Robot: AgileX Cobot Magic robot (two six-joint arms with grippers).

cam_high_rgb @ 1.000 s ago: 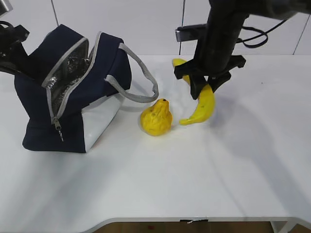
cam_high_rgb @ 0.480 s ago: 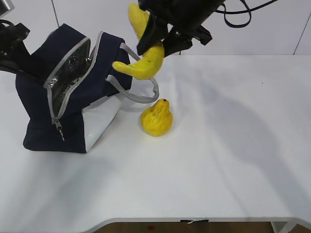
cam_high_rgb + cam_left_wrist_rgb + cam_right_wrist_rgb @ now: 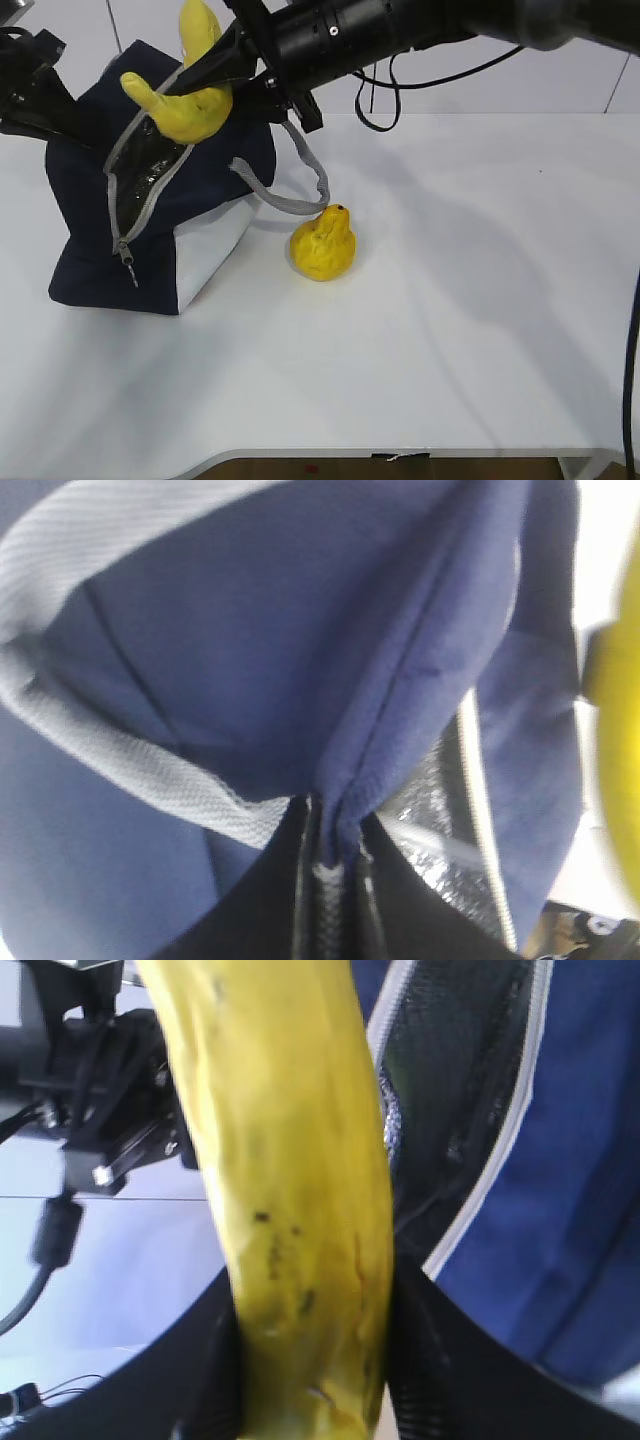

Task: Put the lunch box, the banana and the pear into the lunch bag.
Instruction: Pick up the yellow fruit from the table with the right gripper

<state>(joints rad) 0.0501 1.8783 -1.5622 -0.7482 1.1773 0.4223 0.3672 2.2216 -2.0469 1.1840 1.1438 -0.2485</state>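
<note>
From my exterior feed I see the right claw (image 3: 215, 85) reaching across the middle and clamped on the banana (image 3: 185, 95), which hangs in the air just above the open mouth of the lunch bag (image 3: 150, 230). My right wrist camera confirms the grip: the banana (image 3: 300, 1210) fills the frame between the dark fingers (image 3: 420, 1360), with the bag's unzipped, silver-lined opening (image 3: 470, 1090) right behind it. The left claw (image 3: 330, 880) is closed on a fold of the navy fabric at the bag's top edge, pinching it beside the grey webbing handle (image 3: 150, 780); in the exterior view that arm sits at the far left against the bag (image 3: 40, 90). The bag stands tilted on the white surface (image 3: 450, 300), its zipper pull (image 3: 127, 262) dangling at the front corner and one grey handle (image 3: 290, 185) drooping toward the pear (image 3: 322, 245). The pear rests upright on the surface just beside the bag, apart from both claws. I cannot see the lunch box in any view.
</note>
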